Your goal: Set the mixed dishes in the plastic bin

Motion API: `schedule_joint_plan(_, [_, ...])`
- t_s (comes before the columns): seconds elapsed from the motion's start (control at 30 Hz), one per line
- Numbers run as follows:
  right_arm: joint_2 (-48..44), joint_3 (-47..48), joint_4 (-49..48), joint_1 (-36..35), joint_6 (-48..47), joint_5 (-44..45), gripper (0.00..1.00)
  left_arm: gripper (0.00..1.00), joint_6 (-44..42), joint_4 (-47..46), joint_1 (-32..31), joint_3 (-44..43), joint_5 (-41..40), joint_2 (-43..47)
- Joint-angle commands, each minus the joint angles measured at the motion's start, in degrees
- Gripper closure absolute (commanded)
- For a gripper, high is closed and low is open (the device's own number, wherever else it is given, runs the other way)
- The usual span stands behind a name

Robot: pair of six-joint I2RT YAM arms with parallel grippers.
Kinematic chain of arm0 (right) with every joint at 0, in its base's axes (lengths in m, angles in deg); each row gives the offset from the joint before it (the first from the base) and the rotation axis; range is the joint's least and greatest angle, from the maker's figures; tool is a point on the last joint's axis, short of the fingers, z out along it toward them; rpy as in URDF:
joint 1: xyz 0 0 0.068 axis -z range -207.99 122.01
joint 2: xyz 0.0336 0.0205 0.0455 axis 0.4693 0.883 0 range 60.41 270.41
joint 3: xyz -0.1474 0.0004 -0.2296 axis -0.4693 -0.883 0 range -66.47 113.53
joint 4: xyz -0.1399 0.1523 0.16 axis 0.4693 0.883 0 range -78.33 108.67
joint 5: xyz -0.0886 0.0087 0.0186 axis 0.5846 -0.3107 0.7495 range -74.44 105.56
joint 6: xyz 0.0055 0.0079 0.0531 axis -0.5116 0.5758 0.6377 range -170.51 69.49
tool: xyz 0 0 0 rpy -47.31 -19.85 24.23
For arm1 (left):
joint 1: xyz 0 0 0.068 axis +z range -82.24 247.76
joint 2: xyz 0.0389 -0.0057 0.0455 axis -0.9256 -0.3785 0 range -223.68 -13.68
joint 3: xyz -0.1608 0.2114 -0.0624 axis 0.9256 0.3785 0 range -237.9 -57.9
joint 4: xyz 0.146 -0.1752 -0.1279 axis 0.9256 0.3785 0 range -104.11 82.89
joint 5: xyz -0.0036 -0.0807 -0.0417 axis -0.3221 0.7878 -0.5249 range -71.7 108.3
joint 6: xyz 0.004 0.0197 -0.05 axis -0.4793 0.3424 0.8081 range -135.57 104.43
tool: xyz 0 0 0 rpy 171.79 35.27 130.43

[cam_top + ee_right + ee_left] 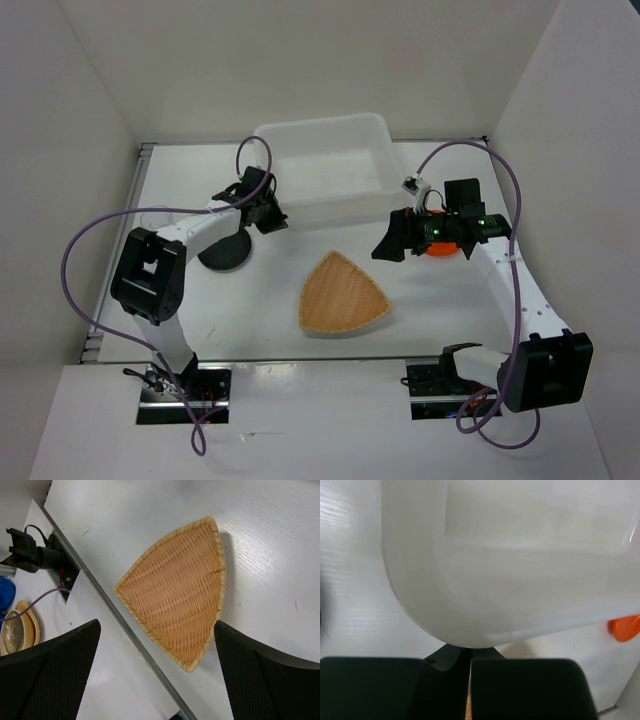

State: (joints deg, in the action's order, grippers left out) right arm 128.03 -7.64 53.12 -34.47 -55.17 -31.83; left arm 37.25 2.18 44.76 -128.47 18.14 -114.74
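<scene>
The translucent white plastic bin (325, 165) stands at the back middle, and its rounded corner (485, 570) fills the left wrist view. My left gripper (266, 215) is shut and empty just off the bin's front-left corner (470, 656). The black plate (225, 255) lies under the left arm. The tan woven tray (343, 295) lies in the middle of the table. My right gripper (393, 240) is open and empty, above and right of the tray (180, 595), its fingers (50, 675) wide apart. The orange plate (437, 250) lies under the right wrist and also shows in the left wrist view (626, 627). I cannot make out the clear cups.
White walls close in the table on the left, back and right. The table's front edge with a metal rail (125, 625) runs just in front of the tray. Off the table, a black clamp (30, 552) and stacked bowls (17, 630) show.
</scene>
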Motion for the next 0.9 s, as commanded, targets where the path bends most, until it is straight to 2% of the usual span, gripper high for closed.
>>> schedule_joint_plan(0.0, [-0.64, 0.06, -2.08, 0.33, 1.76, 0.28, 0.02, 0.99, -1.40, -0.30, 1.30, -3.96, 0.34, -1.86])
schedule_joint_plan(0.1, [1.20, 0.06, -2.08, 0.33, 3.95, 2.21, 0.02, 0.99, -2.45, -0.30, 2.88, -6.51, 0.95, -3.27])
schedule_joint_plan(0.27, [5.33, 0.06, 0.38, 0.33, 3.96, 0.64, 0.02, 0.94, -3.69, 1.10, 4.37, -8.71, 5.42, -4.85])
schedule_joint_plan(0.33, [6.74, 0.06, 1.52, -0.20, 4.57, 3.17, 0.02, 0.93, -1.94, 0.24, 4.37, -6.53, 8.15, -3.37])
schedule_joint_plan(0.43, [10.33, -0.47, 2.66, -0.98, 6.24, 5.11, 0.02, 0.86, 1.22, -3.37, 2.88, 0.22, 9.83, 4.87])
schedule_joint_plan(0.5, [14.81, 0.06, 3.81, -1.77, 6.25, 5.65, 0.02, 0.75, 1.24, -3.37, 1.65, 2.18, 9.83, 7.97])
schedule_joint_plan(0.53, [16.39, 0.67, 3.81, -1.78, 6.25, 6.43, 0.02, 0.61, 1.24, -2.50, 0.34, 2.71, 9.83, 10.50])
schedule_joint_plan(0.63, [20.44, 1.20, 4.52, -3.80, 6.25, 8.19, 0.02, 0.34, -0.78, 1.79, -1.34, 3.33, 7.29, 15.60])
schedule_joint_plan(0.67, [21.06, 1.20, 4.52, -3.80, 6.77, 8.81, 0.02, 0.28, -0.79, 2.59, -1.34, 4.02, 6.15, 17.02])
schedule_joint_plan(0.77, [22.47, 0.59, 4.52, -6.51, 7.57, 9.96, 0.02, 0.18, -1.31, 4.35, -1.34, 5.69, 4.92, 23.51])
schedule_joint_plan(0.87, [24.93, 0.06, 4.52, -8.28, 8.27, 9.96, 0.02, 0.15, -0.17, 4.89, -1.34, 6.93, 4.91, 27.56])
